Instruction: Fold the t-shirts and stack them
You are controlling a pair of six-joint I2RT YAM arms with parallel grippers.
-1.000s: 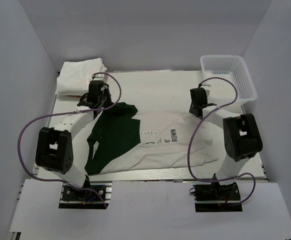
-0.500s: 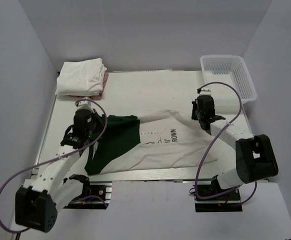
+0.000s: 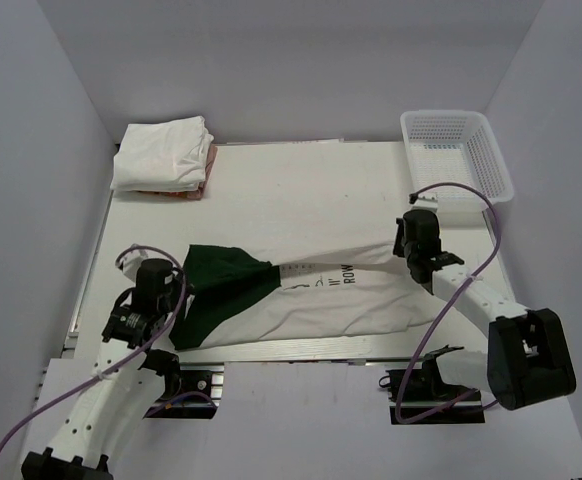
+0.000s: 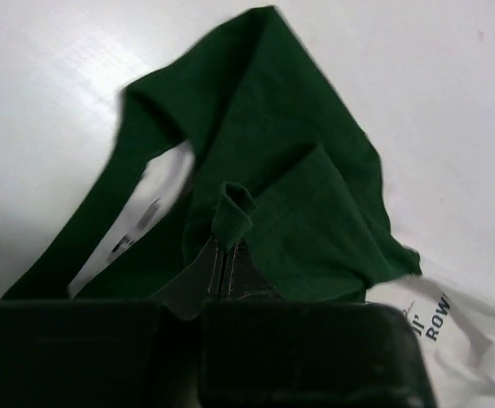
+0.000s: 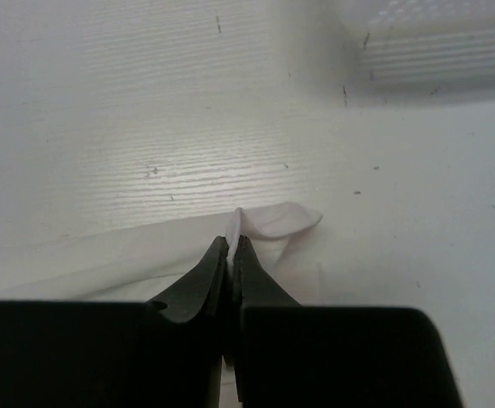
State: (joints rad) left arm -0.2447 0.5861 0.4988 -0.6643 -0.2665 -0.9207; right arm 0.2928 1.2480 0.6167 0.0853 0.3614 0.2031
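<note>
Cream, green-sleeved shirt [image 3: 316,297] lay stretched.
Left pincer [image 4: 222,248] clenched green cloth, right pincer [image 5: 233,243] white; basket [image 3: 457,150] sat at far-right corner.

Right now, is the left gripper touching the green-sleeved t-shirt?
Touching. The left wrist view shows the left gripper shut on a pinched fold of dark green cloth of the green-sleeved t-shirt.

The cream-white cloth t-shirt with dark green sleeves and black lettering [image 3: 316,300] lies rumpled along the near tabletop [image 3: 301,190], stretched between the left hand [image 4: 222,251] and the right hand [image 5: 233,246]. Folded white t-shirts [image 3: 161,152] are stacked on an orange-pink t-shirt [image 3: 209,166] at the far-left corner.
</note>
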